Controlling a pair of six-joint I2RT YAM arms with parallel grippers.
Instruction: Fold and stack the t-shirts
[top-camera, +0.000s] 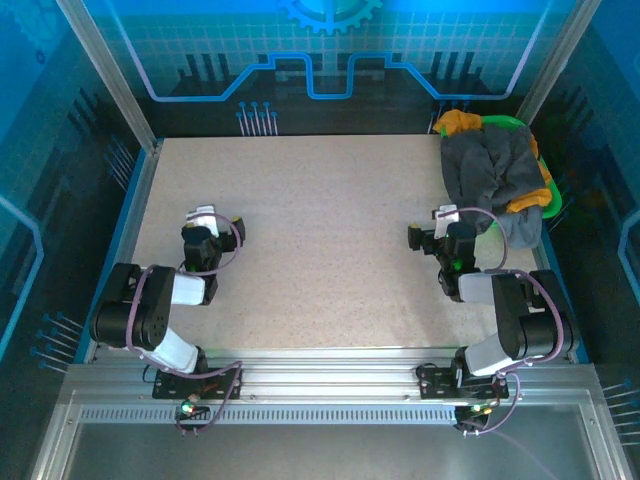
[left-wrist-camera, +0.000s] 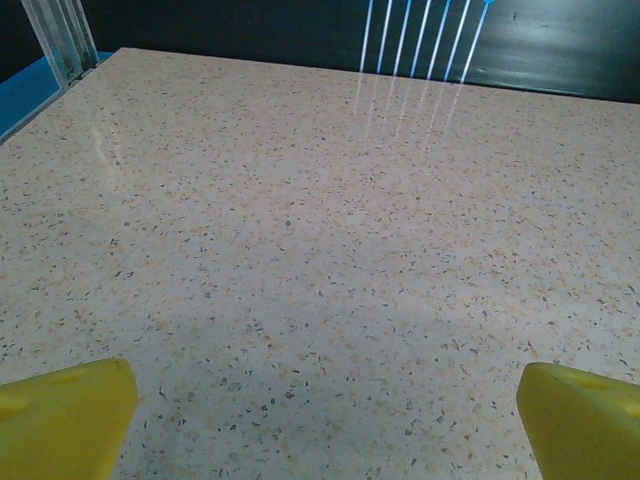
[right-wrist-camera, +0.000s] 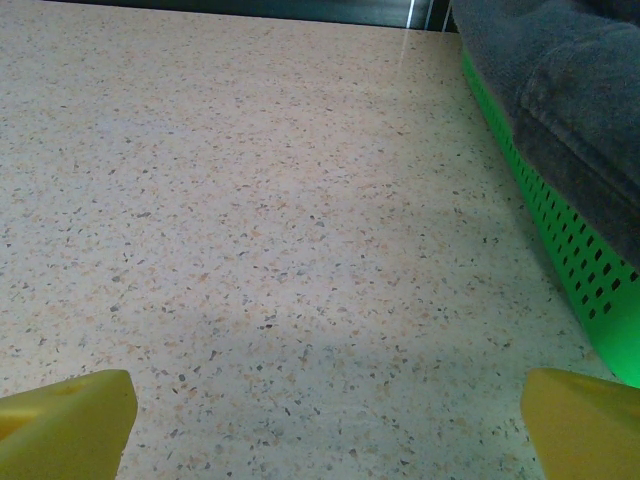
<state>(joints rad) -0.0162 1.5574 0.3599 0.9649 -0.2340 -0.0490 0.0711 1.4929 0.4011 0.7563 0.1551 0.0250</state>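
Right, on the overhead camera I have the green basket (top-camera: 552, 207) sitting at the far right corner of the table (top-camera: 320, 260), and the t-shirts are heaped in it, unfolded. The charcoal-grey t-shirt (top-camera: 488, 168) lies on top and spills over the basket's near rim towards the tabletop. A mustard-orange t-shirt (top-camera: 461, 121) pokes out at the far end and shows again under the grey on the right side. A paler grey fold (top-camera: 520, 228) hangs at the near right edge; I cannot tell whether it is a separate shirt. My right wrist camera catches the basket's perforated wall, with dark grey cloth draped over its rim.

The right gripper (top-camera: 432, 228) sits just beside the basket on its near left side, touching neither basket nor cloth. Its yellow fingers (right-wrist-camera: 65, 425) are spread wide apart over speckled tabletop, with nothing between them. The left gripper (top-camera: 215, 222) is well apart from the basket, over the left half of the table, its jaws likewise spread wide and holding nothing.
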